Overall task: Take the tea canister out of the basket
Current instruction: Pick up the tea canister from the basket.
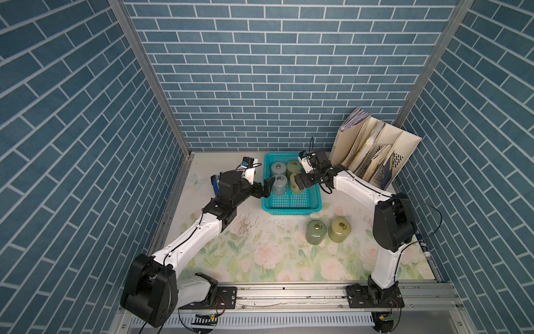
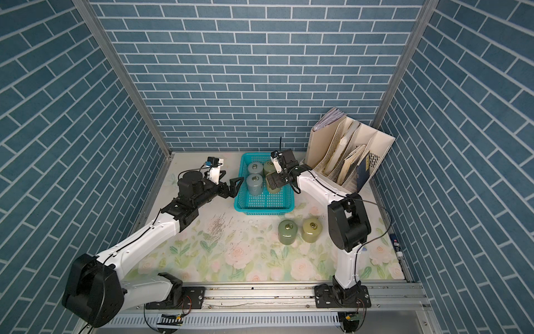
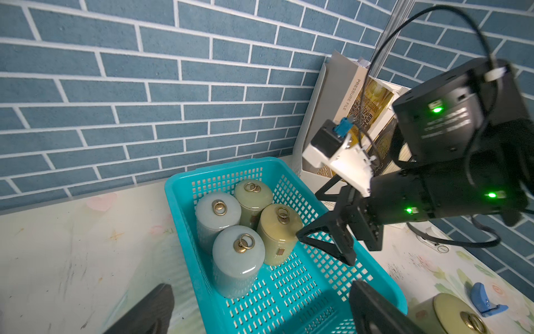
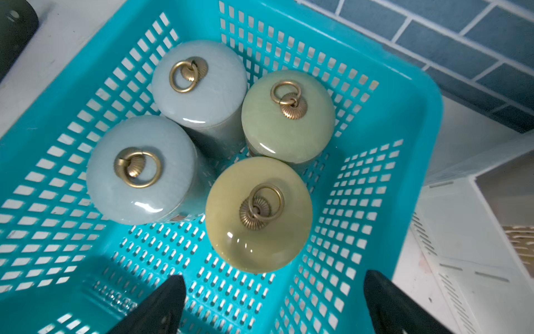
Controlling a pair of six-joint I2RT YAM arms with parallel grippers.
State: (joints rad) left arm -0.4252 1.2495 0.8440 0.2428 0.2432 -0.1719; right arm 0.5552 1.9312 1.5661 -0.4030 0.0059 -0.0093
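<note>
A cream file organizer (image 1: 409, 143) stuffed with papers stood just beside the right rear corner of the rectangular turquoise plastic basket (image 1: 289, 211), with its perforated mesh walls, on the floral-covered counter (image 1: 274, 254). Two more glazed canisters, a green one (image 1: 315, 235) and a yellow one (image 1: 339, 233), stood upright on the counter near the basket's front.

Four glossy cylindrical canisters crowded the basket's rear half: two pale blue-grey (image 4: 138, 196) (image 4: 199, 101), one green (image 4: 289, 127), and the olive-yellow tea canister (image 4: 257, 240) at the cluster's right front. It stood upright, long axis vertical, with the ribbed brass knob and ring on its smooth domed lid facing up.

The right gripper (image 4: 273, 279) hung over it, jaws released and spread wide, holding nothing. The left gripper (image 1: 266, 188) sat close by the basket's left rim, jaws likewise spread and empty.
</note>
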